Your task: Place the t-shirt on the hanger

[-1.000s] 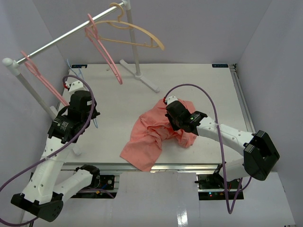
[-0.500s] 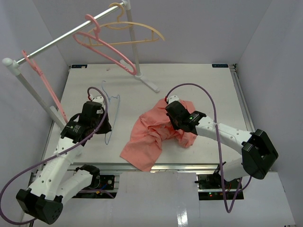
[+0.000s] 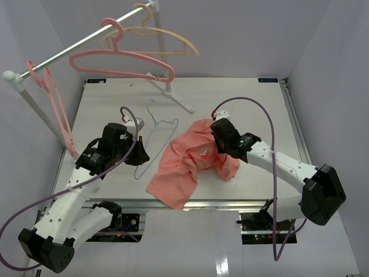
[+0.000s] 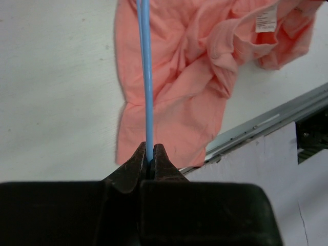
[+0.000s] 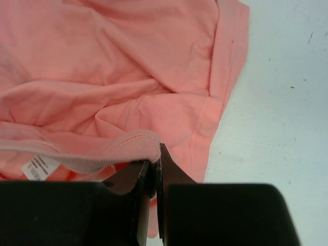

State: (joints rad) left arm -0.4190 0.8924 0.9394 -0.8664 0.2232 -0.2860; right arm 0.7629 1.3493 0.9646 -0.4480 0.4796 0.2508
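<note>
The t-shirt, salmon-pink and crumpled, lies at the table's front centre. My right gripper is at its upper right part, shut on the ribbed collar, which it holds raised; a white label hangs beside it. The hanger is a thin light-blue wire with its hook pointing to the back. My left gripper is shut on its lower end, just left of the shirt. In the left wrist view the wire runs straight up from the gripper across the t-shirt.
A clothes rail crosses the back left on a stand with a foot on the table. Thick pink hangers and a pale orange hanger hang from it. The table's front edge is close in front of the shirt.
My left arm has swung right from the left side, carrying the blue hanger up to the shirt. A pink hanger on the rail has swung. My right gripper has shifted slightly right with the collar.
</note>
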